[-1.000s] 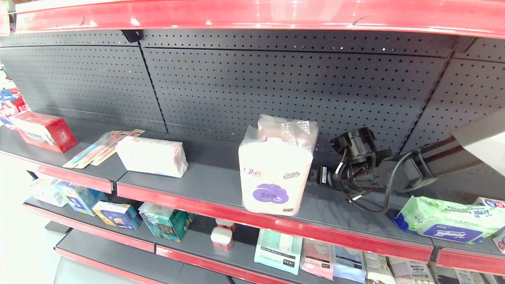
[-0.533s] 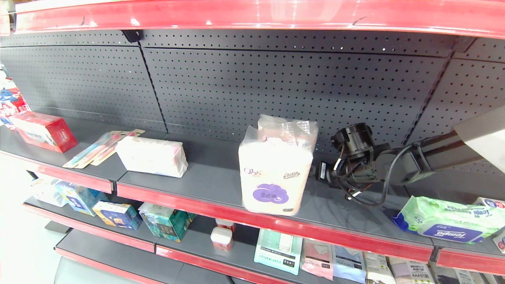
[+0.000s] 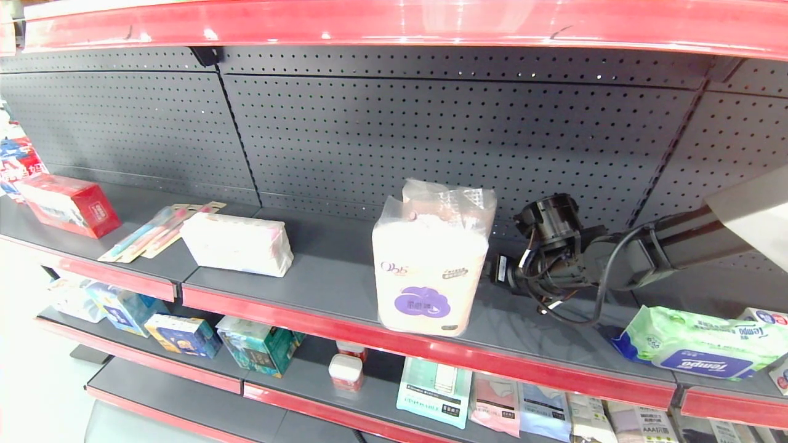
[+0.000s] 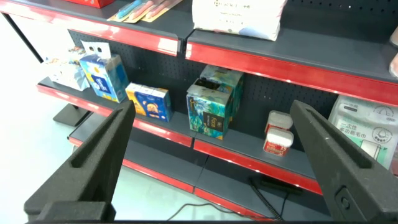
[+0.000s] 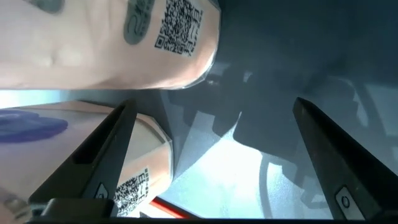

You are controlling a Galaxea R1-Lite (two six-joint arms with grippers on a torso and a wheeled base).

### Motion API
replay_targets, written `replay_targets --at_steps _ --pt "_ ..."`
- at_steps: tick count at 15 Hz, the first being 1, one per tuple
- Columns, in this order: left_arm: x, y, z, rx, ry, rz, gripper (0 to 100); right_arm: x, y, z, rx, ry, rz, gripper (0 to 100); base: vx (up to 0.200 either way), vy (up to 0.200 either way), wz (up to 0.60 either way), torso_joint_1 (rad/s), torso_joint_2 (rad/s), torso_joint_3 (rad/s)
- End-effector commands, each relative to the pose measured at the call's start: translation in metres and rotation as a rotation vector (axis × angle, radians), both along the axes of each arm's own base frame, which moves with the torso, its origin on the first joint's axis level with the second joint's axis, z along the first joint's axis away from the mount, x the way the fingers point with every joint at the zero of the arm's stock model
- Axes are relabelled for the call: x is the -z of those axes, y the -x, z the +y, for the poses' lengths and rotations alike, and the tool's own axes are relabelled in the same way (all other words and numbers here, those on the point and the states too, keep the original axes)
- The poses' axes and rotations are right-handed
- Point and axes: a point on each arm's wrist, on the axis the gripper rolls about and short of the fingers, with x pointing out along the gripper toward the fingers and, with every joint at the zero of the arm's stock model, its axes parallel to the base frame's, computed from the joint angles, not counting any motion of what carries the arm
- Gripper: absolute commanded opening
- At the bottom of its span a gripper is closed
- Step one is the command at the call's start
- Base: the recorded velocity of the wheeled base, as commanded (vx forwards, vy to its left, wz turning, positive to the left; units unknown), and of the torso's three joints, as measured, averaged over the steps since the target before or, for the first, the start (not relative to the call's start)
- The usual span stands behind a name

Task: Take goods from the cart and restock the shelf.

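Note:
A tall pack of toilet rolls [image 3: 431,258] with a purple label stands upright near the front edge of the grey shelf [image 3: 320,271]. My right arm's wrist [image 3: 548,246] sits just to the right of and behind the pack, low over the shelf. In the right wrist view the right gripper [image 5: 212,106] is open, its fingers [image 5: 106,162] spread wide, with the pack [image 5: 93,43] beside one finger and bare shelf between them. The left gripper [image 4: 211,109] is open and holds nothing, out in front of the lower shelves.
On the same shelf lie a flat white pack [image 3: 237,243], toothbrush cards [image 3: 157,231] and a red box [image 3: 71,205] to the left, and a green wet-wipes pack [image 3: 695,344] to the right. A red-edged shelf [image 3: 394,24] hangs overhead. Lower shelves hold boxes [image 4: 214,102].
The right arm's wrist has barely moved. The pack and the other goods have not moved.

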Motion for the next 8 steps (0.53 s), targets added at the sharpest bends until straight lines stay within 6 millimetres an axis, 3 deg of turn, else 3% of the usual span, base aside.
replay_targets --at_steps 1,8 --pt "0.0000 -0.0001 0.0000 -0.001 0.000 0.002 100 -0.0004 0.0024 0.0005 -0.003 0.000 0.002 100 0.000 0.000 0.00 0.000 0.00 0.000" --pt "0.0000 -0.0001 0.0000 -0.001 0.000 0.002 100 -0.0016 0.0093 0.0068 -0.019 -0.006 0.010 100 0.000 0.000 0.00 0.000 0.00 0.000"
